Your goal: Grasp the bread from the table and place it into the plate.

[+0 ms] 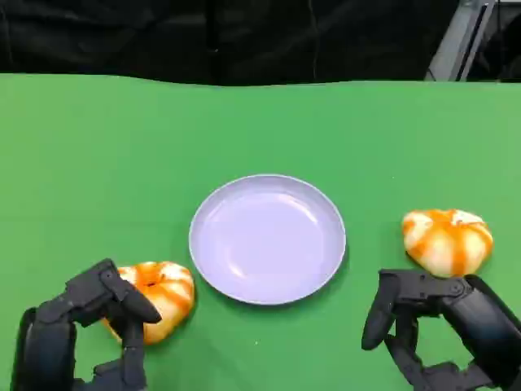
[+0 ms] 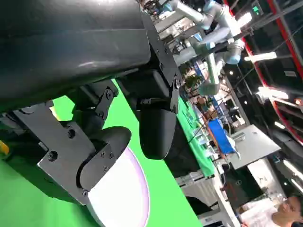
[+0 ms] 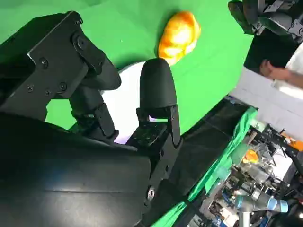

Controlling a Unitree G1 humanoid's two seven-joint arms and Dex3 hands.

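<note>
Bread [image 1: 156, 297] beside plate [image 1: 268, 239], apart.

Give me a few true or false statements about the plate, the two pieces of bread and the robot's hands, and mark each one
1. The plate has nothing on it. True.
2. Both breads lie on the same side of the plate. False: one bread lies to its left, the other bread to its right.
3. The right hand holds a bread. False: it is open, just short of the right bread.
4. The left hand is beside the left bread. True.
5. The table cover is blue. False: it is green.
</note>
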